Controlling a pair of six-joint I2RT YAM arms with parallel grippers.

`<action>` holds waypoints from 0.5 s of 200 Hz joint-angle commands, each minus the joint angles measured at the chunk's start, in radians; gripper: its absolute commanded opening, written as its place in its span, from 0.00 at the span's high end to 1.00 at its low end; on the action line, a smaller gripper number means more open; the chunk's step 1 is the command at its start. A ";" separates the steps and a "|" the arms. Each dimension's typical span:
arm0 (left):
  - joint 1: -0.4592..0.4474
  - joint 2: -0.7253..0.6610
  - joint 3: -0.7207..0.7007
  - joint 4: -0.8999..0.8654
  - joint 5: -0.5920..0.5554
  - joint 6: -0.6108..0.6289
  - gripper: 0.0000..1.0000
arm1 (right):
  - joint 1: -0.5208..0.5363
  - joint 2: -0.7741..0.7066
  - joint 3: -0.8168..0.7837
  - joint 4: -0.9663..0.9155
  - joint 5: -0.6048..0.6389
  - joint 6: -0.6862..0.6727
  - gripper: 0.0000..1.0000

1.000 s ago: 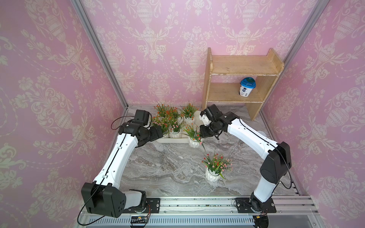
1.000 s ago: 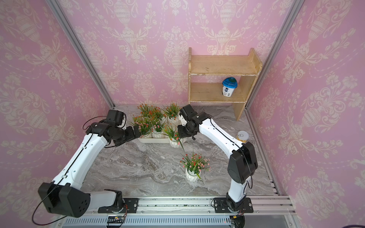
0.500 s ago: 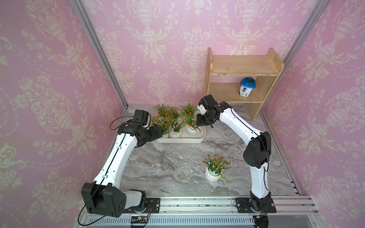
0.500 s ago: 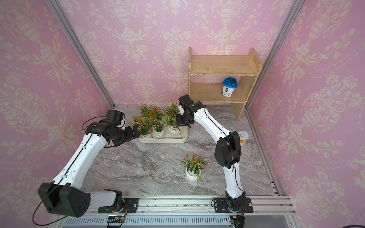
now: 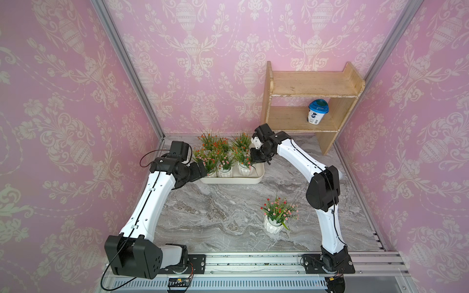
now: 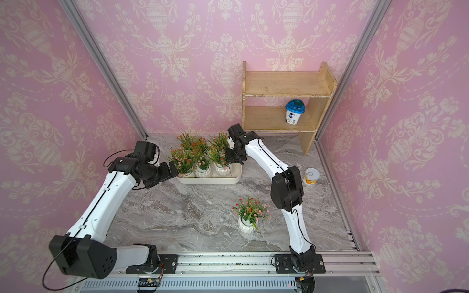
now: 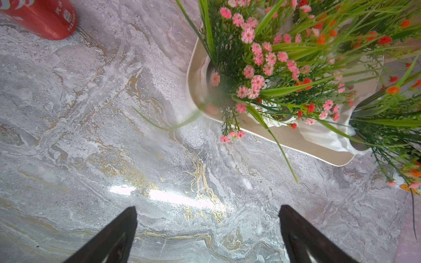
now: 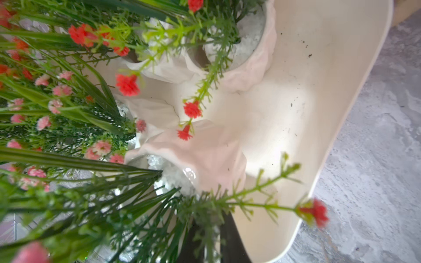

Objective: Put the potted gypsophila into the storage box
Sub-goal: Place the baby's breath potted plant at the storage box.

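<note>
now, right gripper [image 5: 254, 159]: clamping shut on green sprigs of a potted gypsophila [image 5: 244, 170] at the right end of the near row in the storage box [image 5: 253, 179] (whether its pot is resting fully on the box floor, i cannot tell).
left gripper [image 7: 207, 207]: hanging with jaws spread wide over the marble table [image 7: 114, 136], holding nothing, just beside the box's left end.
last pot [image 5: 273, 226]: standing alone near the front of the table, well apart from the box; the other plants are crowding the box's left and middle.
risk, lift-off: if the arm is rising before the jaws are parting, the sprigs are likely dragging the pot up or tipping it onto its neighbours.
risk, tangle: stems are interlacing, so a sideways exit is probably pulling neighbours along.
risk, left side: a left gripper drifting right is likely shoving the rim and sliding the box.
open room: the box's right end is showing bare floor, seemingly enough for the last pot; the table between box and last pot is lying open.
edges: the flared rim is demanding a lift clear over it; the wooden shelf [image 5: 304, 121] is crowding the far right, and a tin can [image 6: 311, 175] is sitting beside the right elbow.
</note>
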 commanded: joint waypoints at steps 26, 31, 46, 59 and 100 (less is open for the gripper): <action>0.009 -0.003 -0.003 -0.023 0.018 0.014 0.01 | 0.015 -0.004 -0.052 0.088 -0.059 0.040 1.00; 0.009 -0.005 -0.003 -0.024 0.019 0.014 0.01 | 0.019 -0.004 -0.057 0.091 -0.059 0.042 1.00; 0.008 -0.005 -0.002 -0.024 0.018 0.014 0.01 | 0.025 0.002 -0.068 0.101 -0.065 0.049 1.00; 0.008 -0.006 -0.002 -0.025 0.018 0.014 0.01 | 0.031 0.006 -0.078 0.111 -0.070 0.054 1.00; 0.009 -0.006 -0.005 -0.025 0.019 0.012 0.01 | 0.047 0.025 -0.090 0.131 -0.078 0.071 1.00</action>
